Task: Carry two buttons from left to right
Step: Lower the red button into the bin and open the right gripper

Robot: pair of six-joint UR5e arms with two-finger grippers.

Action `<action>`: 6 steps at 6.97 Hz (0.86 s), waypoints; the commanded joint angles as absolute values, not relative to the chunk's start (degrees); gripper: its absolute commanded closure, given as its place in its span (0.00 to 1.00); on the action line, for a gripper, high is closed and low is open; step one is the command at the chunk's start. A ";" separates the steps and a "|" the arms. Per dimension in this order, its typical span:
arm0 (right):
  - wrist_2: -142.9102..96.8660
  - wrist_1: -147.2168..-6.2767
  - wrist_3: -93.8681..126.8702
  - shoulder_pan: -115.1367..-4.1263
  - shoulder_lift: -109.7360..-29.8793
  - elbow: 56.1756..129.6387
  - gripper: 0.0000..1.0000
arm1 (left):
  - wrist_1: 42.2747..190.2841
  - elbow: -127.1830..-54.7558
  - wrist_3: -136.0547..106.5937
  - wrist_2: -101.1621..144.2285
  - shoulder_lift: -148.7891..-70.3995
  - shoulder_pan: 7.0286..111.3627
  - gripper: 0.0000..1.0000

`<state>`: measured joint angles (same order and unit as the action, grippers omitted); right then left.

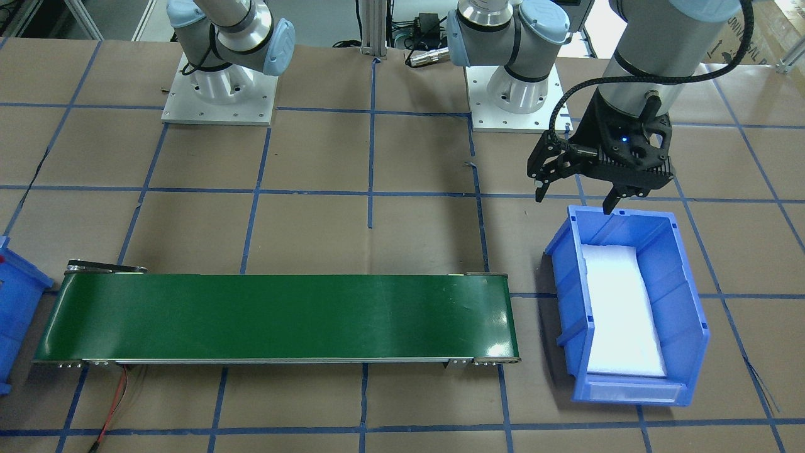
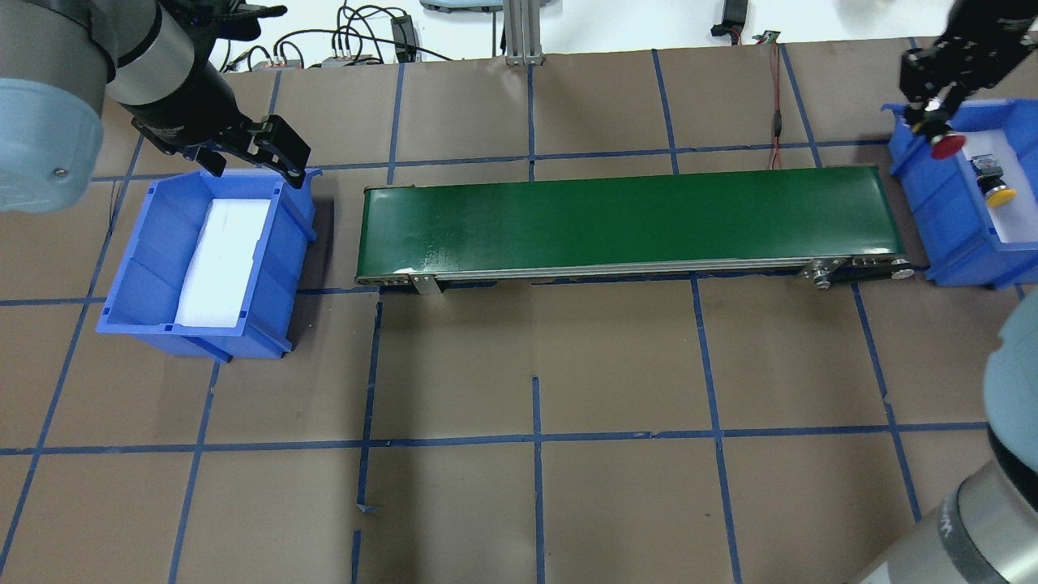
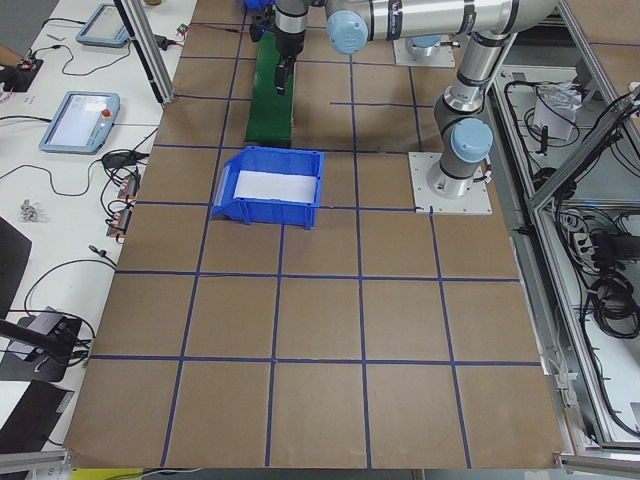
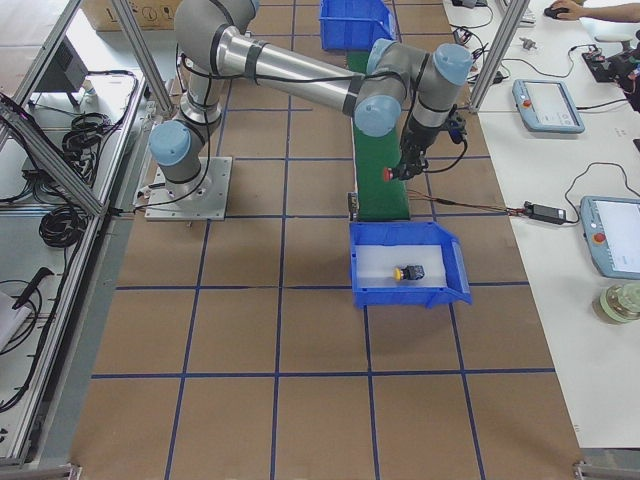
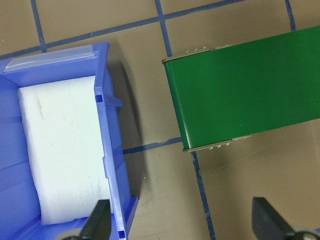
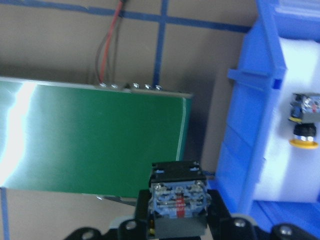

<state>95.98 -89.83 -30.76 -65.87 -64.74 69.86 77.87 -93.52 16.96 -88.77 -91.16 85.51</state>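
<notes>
On the bench [image 1: 409, 245], seen from the front, there are one green belt [image 1: 277, 314] and two blue plastic bins. The bench is covered with brown paper and a grid of blue tape. The right bin [image 1: 688, 302] is boxy with a low front lip and holds one white foam pad [image 1: 619, 308]. The left bin [image 1: 19, 296] is cut by the picture's edge. The left gripper [image 1: 575, 202] hangs in the air near the right bin. A cardboard box [image 1: 764, 38] behind the bench shows letters, partly readable as "UNIVERSAL".

From overhead, I count two buttons. The right gripper [image 2: 937, 122] has its jaws pinching the red button [image 2: 946, 146] in the air, just beside the right bin [image 2: 932, 203]. The yellow button [image 2: 999, 191] lies on the foam inside this bin.

From the right end of the bench, the red button [image 4: 388, 174] hangs over the end of the belt, and the yellow button [image 4: 403, 272] is in the bin.

In the left wrist view the jaws are spread and hold nothing.

In the right wrist view the red button [image 6: 179, 205] shows its square block with metal screws. Any writing there is too blurred to read. Two wires [image 6: 107, 40], one red and one black, run from the belt's frame.
</notes>
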 commanded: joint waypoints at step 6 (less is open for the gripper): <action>97.21 -99.44 -39.03 -54.74 -55.83 68.73 0.92 | 77.87 -93.69 16.88 -88.86 -91.23 85.52 0.00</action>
<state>97.22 -93.69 -39.34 -53.43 -58.28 68.94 77.87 -93.67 16.88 -88.79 -91.24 85.52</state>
